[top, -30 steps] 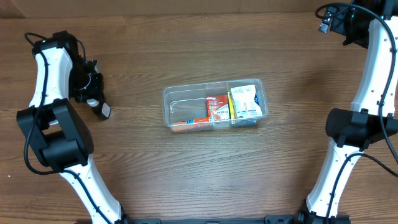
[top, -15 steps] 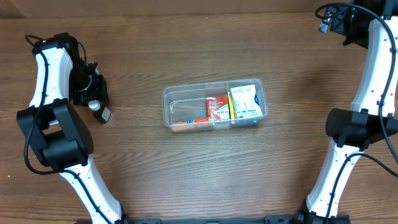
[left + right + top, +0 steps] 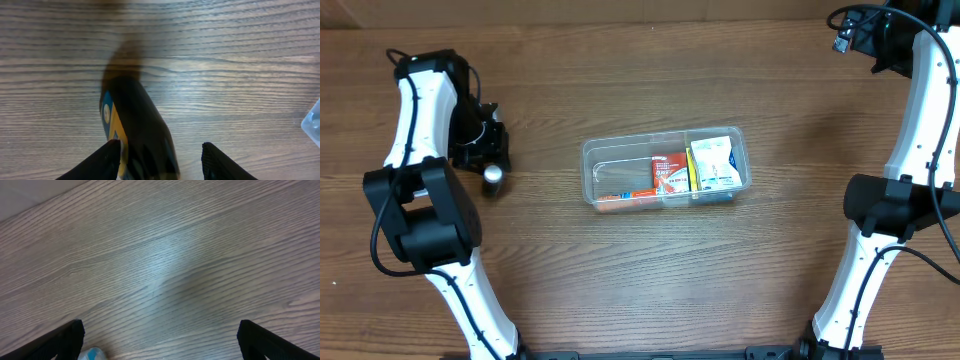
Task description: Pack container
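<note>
While the left gripper (image 3: 160, 149) holds the dark bottle (image 3: 136, 125) (right gripper (image 3: 160, 334) open, empty), it should next release it to the left of the container (image 3: 615, 165).

Overhead: fixed above my table (image 3: 640, 280), facing straight down, far enough to take in both arms and the container (image 3: 665, 168) at centre. Left wrist: close over the wood, looking past my left gripper (image 3: 160, 150) at the dark bottle (image 3: 137, 120); the overhead view shares that bottle and the container's corner. Right wrist: close, angled onto bare wood between the fingers of my right gripper (image 3: 159, 327).
</note>
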Action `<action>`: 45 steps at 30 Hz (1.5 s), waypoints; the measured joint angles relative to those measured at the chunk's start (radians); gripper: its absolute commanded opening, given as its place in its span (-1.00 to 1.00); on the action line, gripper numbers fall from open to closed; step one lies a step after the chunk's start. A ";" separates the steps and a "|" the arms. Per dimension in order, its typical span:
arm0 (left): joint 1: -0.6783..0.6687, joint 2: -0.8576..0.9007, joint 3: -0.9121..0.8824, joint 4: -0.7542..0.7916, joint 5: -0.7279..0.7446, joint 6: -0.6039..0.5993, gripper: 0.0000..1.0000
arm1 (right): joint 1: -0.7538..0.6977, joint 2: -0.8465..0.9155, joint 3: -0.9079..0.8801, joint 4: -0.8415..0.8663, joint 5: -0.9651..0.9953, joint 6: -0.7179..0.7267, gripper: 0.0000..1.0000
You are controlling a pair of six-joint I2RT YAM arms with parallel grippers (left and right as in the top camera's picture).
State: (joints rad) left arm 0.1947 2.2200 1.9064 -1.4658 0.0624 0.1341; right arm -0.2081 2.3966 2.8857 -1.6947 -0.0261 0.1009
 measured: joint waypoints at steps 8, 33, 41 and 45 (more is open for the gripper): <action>-0.005 0.000 0.000 0.010 -0.031 0.000 0.04 | 0.000 0.000 0.000 0.000 0.000 0.000 1.00; -0.271 -0.297 -0.070 0.146 0.031 0.434 0.56 | 0.000 0.000 0.000 0.000 0.000 0.000 1.00; -0.233 -0.248 -0.072 0.014 0.014 0.258 0.62 | 0.000 0.000 0.000 0.000 0.000 0.000 1.00; -0.194 -0.242 -0.094 0.014 0.011 -0.083 1.00 | 0.000 0.000 0.000 0.000 0.000 0.000 1.00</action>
State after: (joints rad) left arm 0.0010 1.9778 1.8122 -1.4513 0.0734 0.0513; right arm -0.2081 2.3966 2.8857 -1.6947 -0.0261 0.1013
